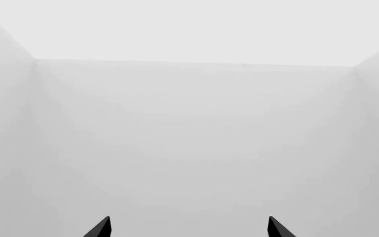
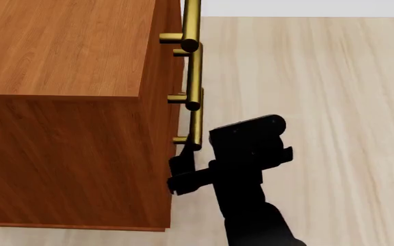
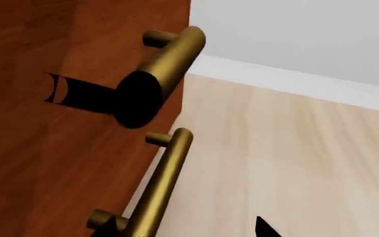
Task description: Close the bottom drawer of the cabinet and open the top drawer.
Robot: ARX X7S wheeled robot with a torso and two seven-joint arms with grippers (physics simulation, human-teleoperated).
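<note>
1. Here my head view shows the cabinet (image 2: 67, 102) at left, drawers flush; the left wrist sees only blank wall.
2. Brass handles (image 2: 195, 77) run near-to-far.
3. Right gripper (image 2: 182, 174), spread wide, straddles the nearest handle (image 3: 153, 192); left gripper (image 1: 188, 228) wide.

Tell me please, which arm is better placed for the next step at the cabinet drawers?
Right. The right gripper sits against the cabinet front, just below the nearest brass handle. The left gripper faces only blank pale walls.
</note>
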